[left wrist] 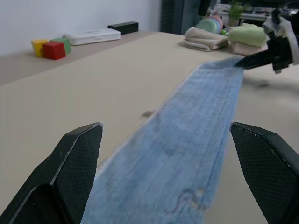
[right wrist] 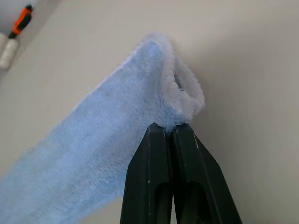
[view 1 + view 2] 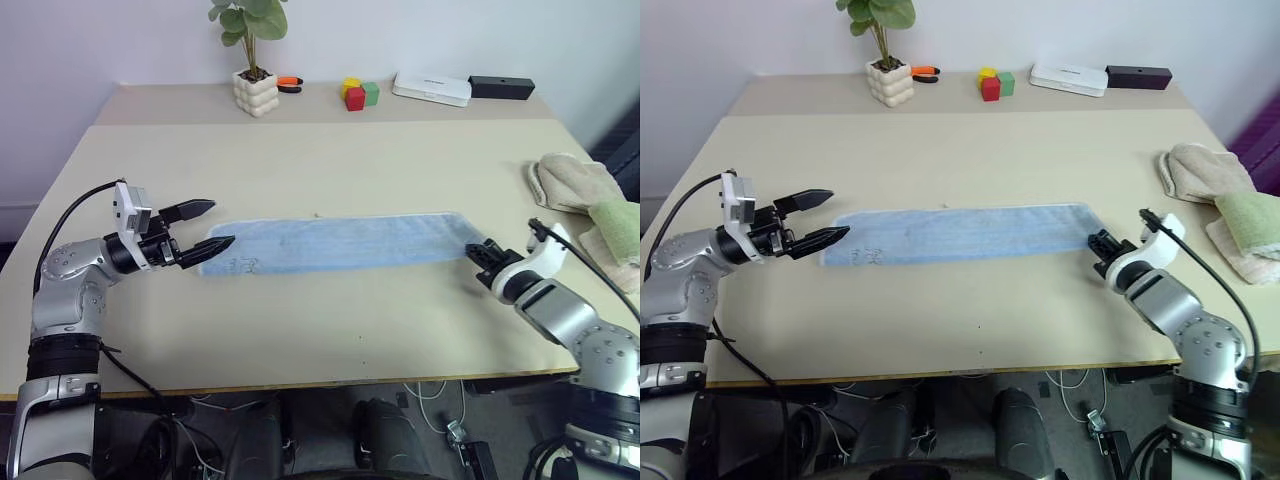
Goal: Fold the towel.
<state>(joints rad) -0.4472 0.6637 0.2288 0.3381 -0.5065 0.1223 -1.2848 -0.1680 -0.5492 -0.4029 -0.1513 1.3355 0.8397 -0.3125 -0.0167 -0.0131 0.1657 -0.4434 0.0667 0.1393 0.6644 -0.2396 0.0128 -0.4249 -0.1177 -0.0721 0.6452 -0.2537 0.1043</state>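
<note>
The light blue terry cloth towel (image 3: 335, 243) lies stretched out as a long narrow strip across the middle of the beige tabletop (image 3: 330, 160). The right gripper (image 3: 483, 251) has its jaws pinched tight on the towel's right end (the cloth bunches into a small loop just above the fingertips). The left gripper (image 3: 205, 226) sits at the towel's left end, near the small dark logo (image 3: 241, 265), its jaws spread wide and holding nothing.
</note>
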